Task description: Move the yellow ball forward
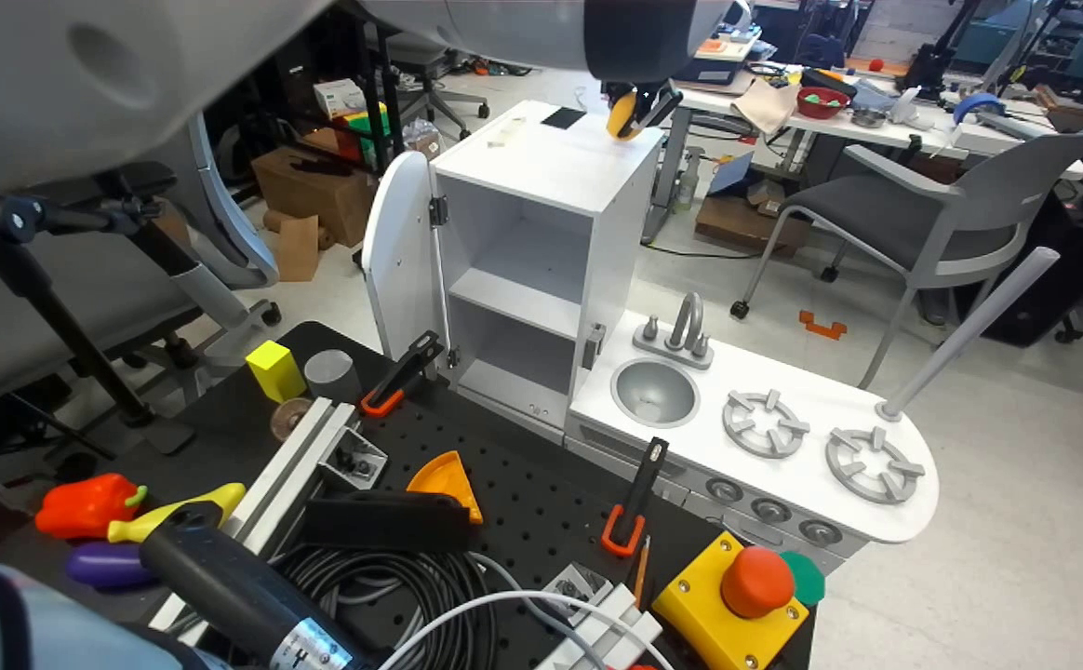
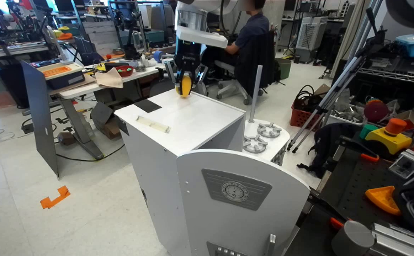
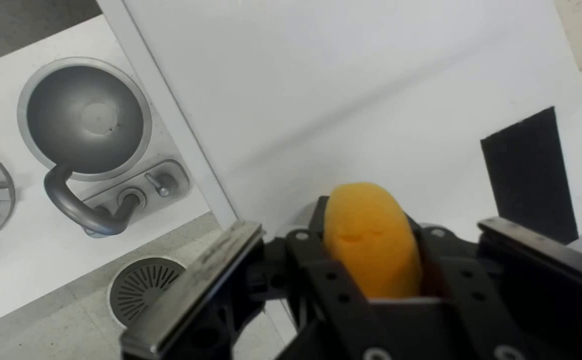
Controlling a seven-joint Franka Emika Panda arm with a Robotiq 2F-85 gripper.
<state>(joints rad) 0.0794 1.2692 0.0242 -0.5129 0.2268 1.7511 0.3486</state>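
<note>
There is one yellow ball, two burners (image 1: 772,403), three knobs (image 1: 770,510).

Wht toy kitchen (image 1: 618,247): cab door (image 1: 402,251) open, shelf (image 1: 525,301) inside, blk patch (image 1: 563,117) on top, counter (image 1: 797,476) w/ sink (image 1: 655,395), faucet (image 1: 688,321), 2 burners (image 1: 766,423) & gray rod (image 1: 969,333) at the end. Blk pegboard tbl (image 1: 541,456) alongside: yel box (image 1: 704,609) w/ red btn (image 1: 757,582), orange wedge (image 1: 448,482), 2 clamps (image 1: 639,493), cable coil (image 1: 411,563), yel block (image 1: 275,370) near gray cyl (image 1: 333,376), plus toy pepper (image 1: 90,505), banana (image 1: 174,510) & eggplant (image 1: 109,565) beside alu rail (image 1: 292,465). Bkgd: gray chair (image 1: 1016,186), desk (image 1: 704,100) w/ red bowl (image 1: 822,110) + tan cloth (image 1: 768,102), person (image 2: 255,30) seated in an exterior view.
</note>
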